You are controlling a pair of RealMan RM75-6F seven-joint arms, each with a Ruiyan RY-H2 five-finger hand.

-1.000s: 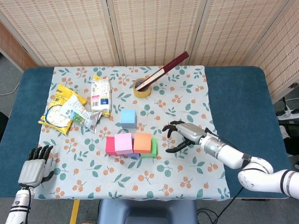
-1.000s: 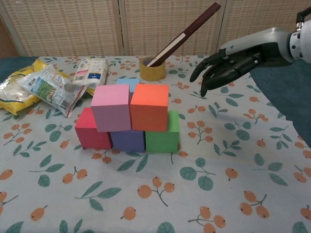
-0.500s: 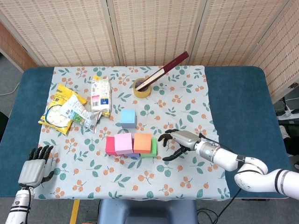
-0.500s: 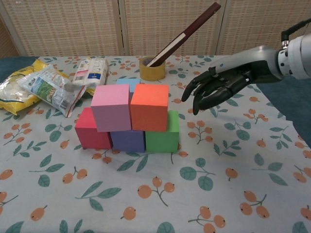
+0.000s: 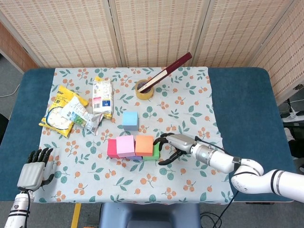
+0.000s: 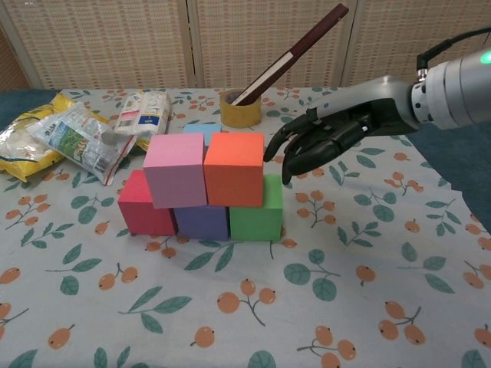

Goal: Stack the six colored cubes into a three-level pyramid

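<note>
Fingers (image 6: pixel 295 149) of the right hand (image 5: pixel 172 144) are spread, holding nothing, just beside the orange cube's (image 6: pixel 234 169) right face. The light blue cube (image 5: pixel 130 119), judged the capstone, lies behind the orange cube, up-left of that hand. The left hand (image 5: pixel 32 167) rests far off, empty, fingers extended.

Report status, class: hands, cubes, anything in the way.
Right hand open beside orange cube, left hand idle at table edge. Five cubes stacked in two levels; blue cube loose behind. Nothing blocking it.
</note>
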